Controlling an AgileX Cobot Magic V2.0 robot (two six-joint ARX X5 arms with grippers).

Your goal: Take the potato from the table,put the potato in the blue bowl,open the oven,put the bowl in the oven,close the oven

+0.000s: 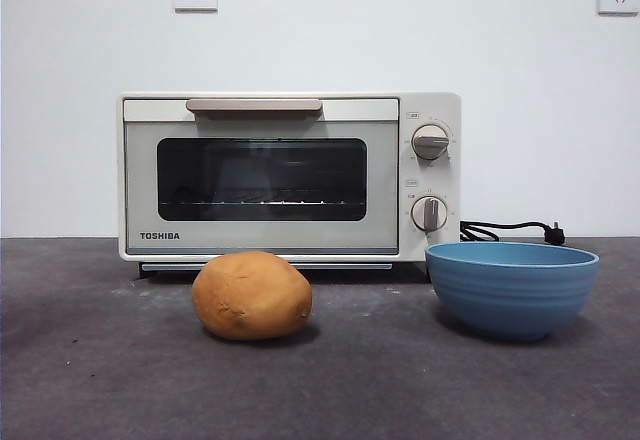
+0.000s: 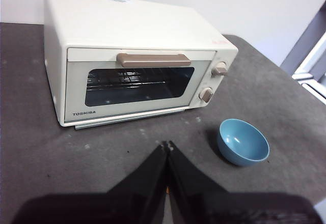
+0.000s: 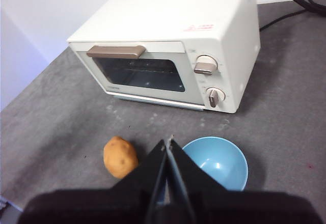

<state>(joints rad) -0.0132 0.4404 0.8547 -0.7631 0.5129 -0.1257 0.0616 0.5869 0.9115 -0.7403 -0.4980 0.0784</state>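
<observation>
Two grippers wait above the surface (image 1: 90,380) with nothing in their jaws; no step of the task is done yet.

**Jaw state.** The left gripper (image 2: 167,145) has its jaws pressed tip to tip. The right gripper (image 3: 168,142) is the same: tips together, nothing between them.

**Position of task items.**
- The potato (image 3: 120,156) lies on the surface just beside the right jaw tips and below them. It is hidden in the left wrist view.
- The blue bowl (image 3: 218,161) stands upright and empty on the other side of the right jaw tips, near the potato but not touching it.
- The oven (image 1: 288,177) stands beyond both jaw pairs, door closed, handle (image 1: 254,106) along the door's top edge.

**Probable faults and causes.**
1. Descent with the jaws pressed together: the tips would strike the potato and roll it, since it is rounded and its skin is smooth.
2. Off-centre grasp: the lumpy form may twist out of the jaws.
3. Release over the rim instead of the centre: the bowl may tip or slide.
4. Door swing: bowl and potato stand close in front of the oven, so a door dropping forward may hit them.
5. The cord (image 1: 505,229) lies behind the bowl and could snag a jaw.
</observation>
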